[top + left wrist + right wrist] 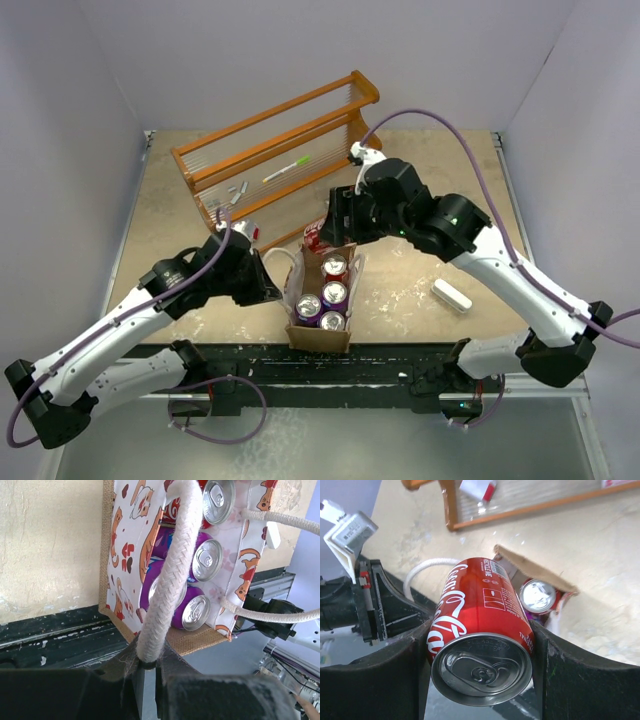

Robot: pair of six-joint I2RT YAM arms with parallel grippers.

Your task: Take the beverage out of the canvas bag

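The canvas bag (pixel 320 338) stands upright at the near edge of the table (pixel 170 230), mouth up. It holds four cans, tab ends up: three purple cans (pixel 207 560) and one red can (pixel 217 500). It has two white handles. The left gripper (pixel 150 667), left of the bag, is closed on one handle (pixel 172 565). The right gripper (pixel 482 672) is clamped on one red beverage can (pixel 480 610) over the bag's far end. The can's long axis runs along the jaws, tab end toward the wrist. Beyond stands one wooden rack (pixel 270 150).
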